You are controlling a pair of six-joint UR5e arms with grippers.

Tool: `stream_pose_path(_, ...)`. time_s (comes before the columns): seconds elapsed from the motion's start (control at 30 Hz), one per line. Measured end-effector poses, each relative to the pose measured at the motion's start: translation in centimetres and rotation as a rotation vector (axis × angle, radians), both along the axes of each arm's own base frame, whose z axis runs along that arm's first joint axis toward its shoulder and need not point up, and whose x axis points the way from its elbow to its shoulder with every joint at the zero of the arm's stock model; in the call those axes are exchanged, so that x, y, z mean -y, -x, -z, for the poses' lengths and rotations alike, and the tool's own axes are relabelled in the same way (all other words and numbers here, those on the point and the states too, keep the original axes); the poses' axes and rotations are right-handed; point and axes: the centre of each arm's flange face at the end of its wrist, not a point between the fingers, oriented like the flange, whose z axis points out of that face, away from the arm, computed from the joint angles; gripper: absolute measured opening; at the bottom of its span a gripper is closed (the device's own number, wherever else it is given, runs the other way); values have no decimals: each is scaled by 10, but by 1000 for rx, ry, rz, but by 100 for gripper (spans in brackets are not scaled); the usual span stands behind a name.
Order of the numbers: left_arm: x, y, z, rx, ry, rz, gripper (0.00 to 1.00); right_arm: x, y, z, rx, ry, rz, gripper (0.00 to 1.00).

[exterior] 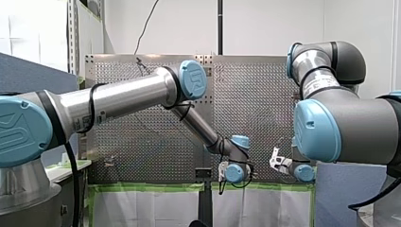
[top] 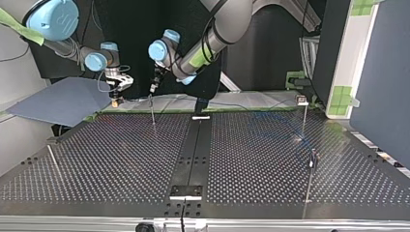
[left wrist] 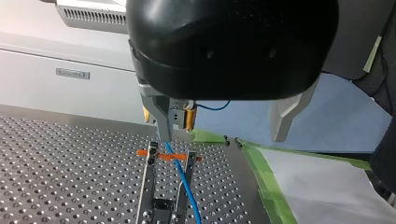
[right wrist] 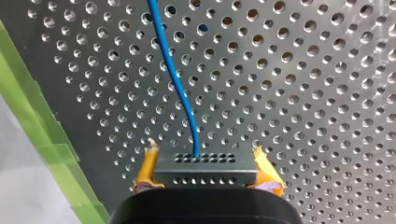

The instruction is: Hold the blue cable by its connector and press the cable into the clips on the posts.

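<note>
While right jaws clamp the connector (right wrist: 205,165), blue cable (right wrist: 174,79) trailing over the surface (right wrist: 303,93), left jaws gape wide by the post clip (left wrist: 141,152): hold cable taut, press straight down.

Thin posts (top: 304,118) stand well apart on the table (top: 121,159); the blue cable (right wrist: 175,79) possibly runs between them.

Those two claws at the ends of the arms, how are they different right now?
My right gripper has yellow pads; my left gripper shows bare metal fingers. My right gripper is shut on the grey connector; my left gripper stands open, clamping nothing. Both are close to the blue cable, over the perforated table.
</note>
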Motion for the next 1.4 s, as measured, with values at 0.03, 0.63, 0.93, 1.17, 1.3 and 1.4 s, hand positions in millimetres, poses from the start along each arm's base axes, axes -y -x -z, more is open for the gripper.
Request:
stream_pose_path(0.03, 0, 0, 0, 0, -2, 0, 100, 0, 0, 0, 0, 0, 0, 0)
stream_pose_path(0.63, 4, 4, -21, -5, 27, -1, 100, 0, 0, 1, 1, -3, -1, 0)
stream_pose_path(0.93, 3, 4, -22, -4, 29, -3, 100, -1, 0, 2, 1, -5, -1, 0)
stream_pose_path(1.17, 3, 4, -22, -6, 25, -2, 100, -1, 1, 2, 1, -6, 1, 0)
stream_pose_path(1.3, 1, 6, -21, -12, 12, -13, 100, 0, 1, 2, 5, -5, 2, 0)
stream_pose_path(1.4, 0, 9, -21, -18, -1, -26, 100, 0, 2, 2, 7, -6, 3, 0)
